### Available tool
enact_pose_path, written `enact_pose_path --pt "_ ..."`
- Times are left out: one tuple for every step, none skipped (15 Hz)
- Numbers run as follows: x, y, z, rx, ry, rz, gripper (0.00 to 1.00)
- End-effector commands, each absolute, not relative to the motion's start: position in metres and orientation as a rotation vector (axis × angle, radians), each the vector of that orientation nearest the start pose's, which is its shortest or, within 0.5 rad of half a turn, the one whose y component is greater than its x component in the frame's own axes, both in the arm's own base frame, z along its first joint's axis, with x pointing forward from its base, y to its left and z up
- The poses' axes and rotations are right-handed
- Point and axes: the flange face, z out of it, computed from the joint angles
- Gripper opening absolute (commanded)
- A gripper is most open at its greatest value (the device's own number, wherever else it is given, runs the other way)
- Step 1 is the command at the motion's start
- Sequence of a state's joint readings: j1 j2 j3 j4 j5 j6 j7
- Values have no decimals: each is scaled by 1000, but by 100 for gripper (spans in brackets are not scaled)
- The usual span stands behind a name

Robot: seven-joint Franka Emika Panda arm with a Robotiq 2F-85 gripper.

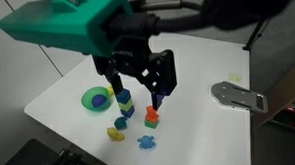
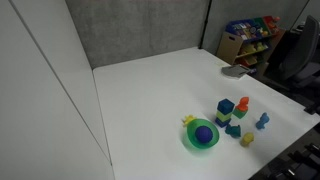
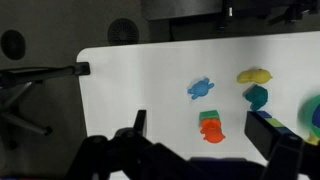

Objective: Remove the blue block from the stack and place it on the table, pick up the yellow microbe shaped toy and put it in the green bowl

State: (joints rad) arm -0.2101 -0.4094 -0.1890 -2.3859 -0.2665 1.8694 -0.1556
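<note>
Atop stack (image 1: pixel 125 108), blue block (image 1: pixel 122 97) sits below spread fingers (image 1: pixel 161 87), untouched.

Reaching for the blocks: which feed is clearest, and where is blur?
In an exterior view the stack sits unobstructed, evenly lit: clearest. In an exterior view the pincer looms dark and soft, close. Wrist view: fingers dark, blurred; table glaring white.

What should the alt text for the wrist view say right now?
The open gripper hangs over a white table, its two dark fingers framing an orange toy on a green block. Higher in the picture lie a light-blue spiky toy, a small yellow toy and a teal toy, with the green bowl just showing at the right edge.
</note>
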Motion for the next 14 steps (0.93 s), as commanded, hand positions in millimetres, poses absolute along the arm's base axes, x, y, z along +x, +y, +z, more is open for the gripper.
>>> enact_pose_path --pt "372 -182 463 -3265 215 250 100" --pt "372 -182 463 -3264 215 250 100" --pt "372 -182 463 -3265 215 250 100" --pt "372 -182 463 -3265 215 250 100" --pt "372 -182 463 -3265 215 250 100" --pt "376 -180 463 -3270 218 258 100" --pt "379 -177 464 -3272 215 252 100" --pt "384 -172 465 -3274 204 252 100" --pt "390 -165 467 -3280 184 246 100" --pt "396 -157 468 -3282 166 246 100" --pt "402 -148 468 -3284 143 249 100" --pt "408 -139 469 -3290 123 243 100" --pt "415 -128 470 -3291 96 243 100" --pt "422 -118 470 -3288 73 241 100"
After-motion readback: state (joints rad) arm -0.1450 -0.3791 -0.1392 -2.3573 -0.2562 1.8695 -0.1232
